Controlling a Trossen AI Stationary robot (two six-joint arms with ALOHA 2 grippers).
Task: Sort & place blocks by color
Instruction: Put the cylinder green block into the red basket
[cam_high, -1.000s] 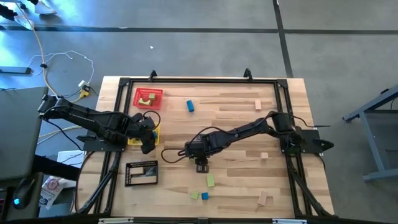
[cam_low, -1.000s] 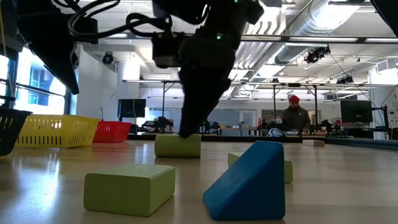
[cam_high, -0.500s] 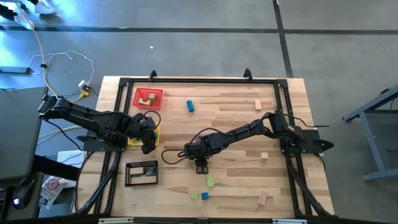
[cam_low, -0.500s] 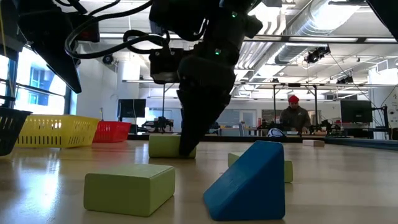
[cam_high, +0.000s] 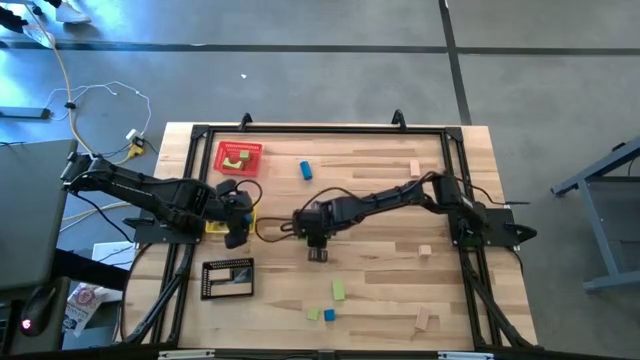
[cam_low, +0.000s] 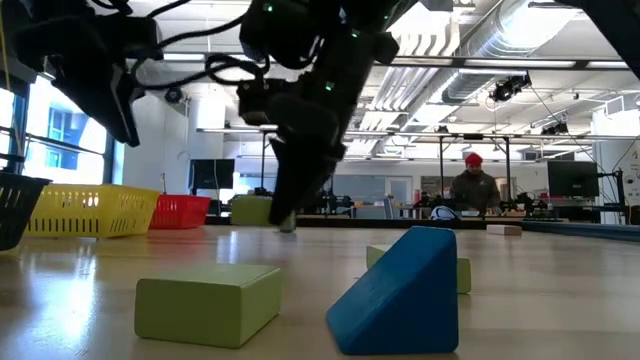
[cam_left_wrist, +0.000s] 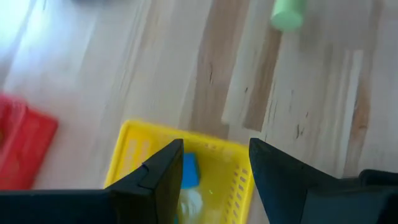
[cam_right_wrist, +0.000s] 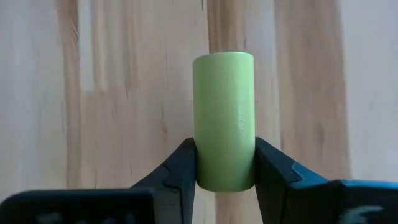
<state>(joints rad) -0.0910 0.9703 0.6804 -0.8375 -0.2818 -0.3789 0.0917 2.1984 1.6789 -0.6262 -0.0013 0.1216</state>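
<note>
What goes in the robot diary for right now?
right claw: shut on green cylinder, lifted | left claw: open above yellow basket

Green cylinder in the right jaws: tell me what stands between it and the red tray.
Nothing visible stands in the way. The right gripper is shut on the green cylinder near mid-table, and bare wood runs from there to the red tray. The blue cylinder lies off to the side, and the left gripper hovers over the yellow tray.

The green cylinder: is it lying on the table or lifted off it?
Lifted. The low view shows the green cylinder clear of the table, and the right gripper has its jaws closed on its sides.
</note>
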